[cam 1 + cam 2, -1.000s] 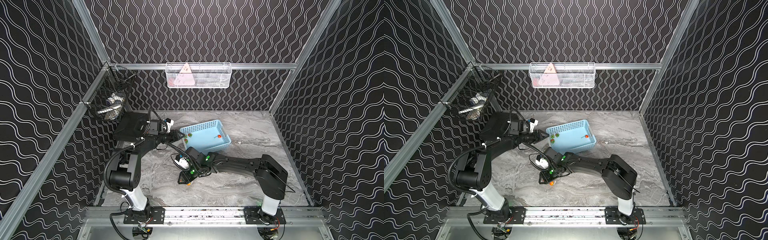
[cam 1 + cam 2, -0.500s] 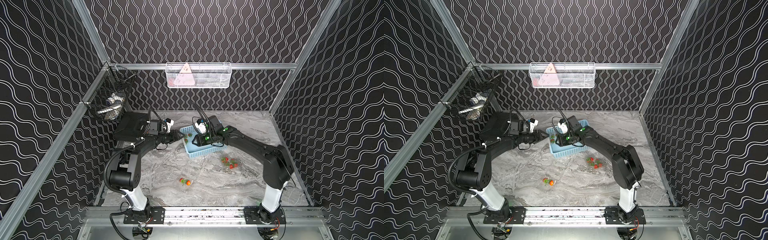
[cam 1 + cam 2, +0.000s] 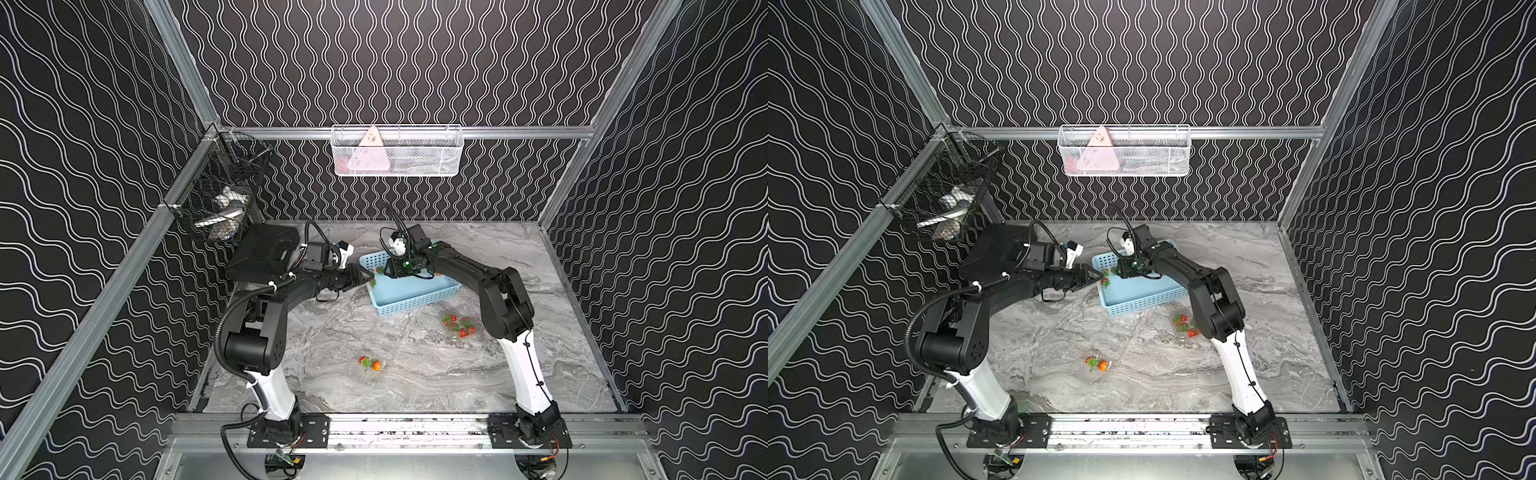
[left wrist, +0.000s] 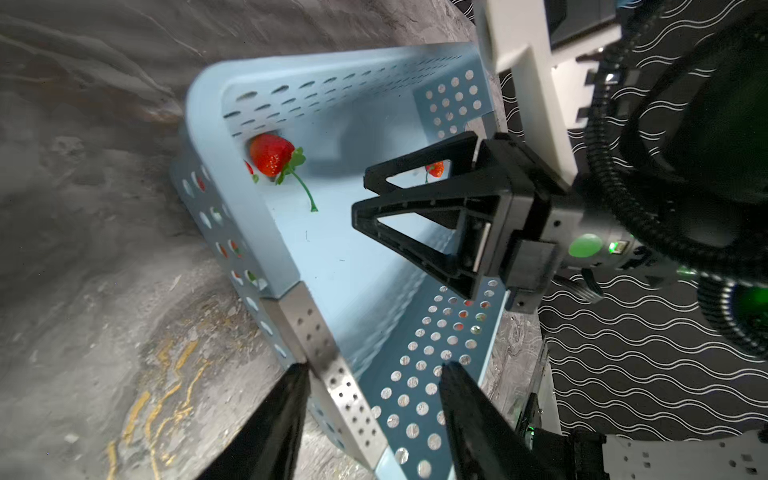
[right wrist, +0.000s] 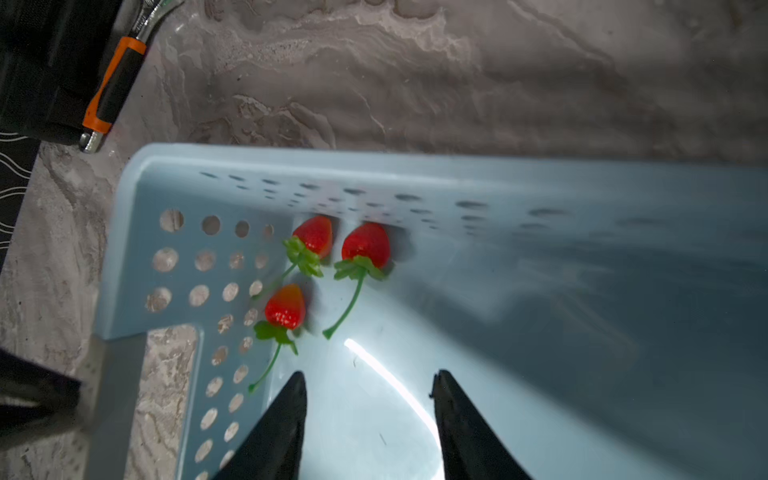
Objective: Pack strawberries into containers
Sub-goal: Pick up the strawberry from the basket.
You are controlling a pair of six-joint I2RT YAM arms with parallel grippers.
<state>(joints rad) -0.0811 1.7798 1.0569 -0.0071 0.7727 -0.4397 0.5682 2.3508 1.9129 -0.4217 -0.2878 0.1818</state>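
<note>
Nearest us, just past the front rail (image 3: 395, 428), a clear container (image 3: 384, 369) sits on the grey marbled bench (image 3: 324, 332). Its walls are hard to make out, and a couple of strawberries (image 3: 376, 366) lie in it. A little farther back, on the right arm's side, a second container (image 3: 471, 322) holds several more, just beside that arm's elbow.

Behind them the blue basket (image 3: 415, 297) lies flat on the bench. The left tool (image 4: 374, 369) meets its end wall. In the left wrist view its jaws stand partly apart, one finger outside the rim and one over the perforated wall, and we cannot tell whether they pinch it. The right tool (image 5: 368, 373) hangs inside the basket over the bare floor, its jaws moderately wide with nothing between them. Just ahead of its fingertips, three stemmed strawberries (image 5: 365, 245) lie together in the basket's corner against the perforated walls, and no finger touches them.

Farthest back, a black case (image 3: 266, 255) rests at the bench's far left corner. A black wire basket (image 3: 220, 195) hangs on the side frame, and a white mesh basket (image 3: 399, 153) hangs on the back wall.
</note>
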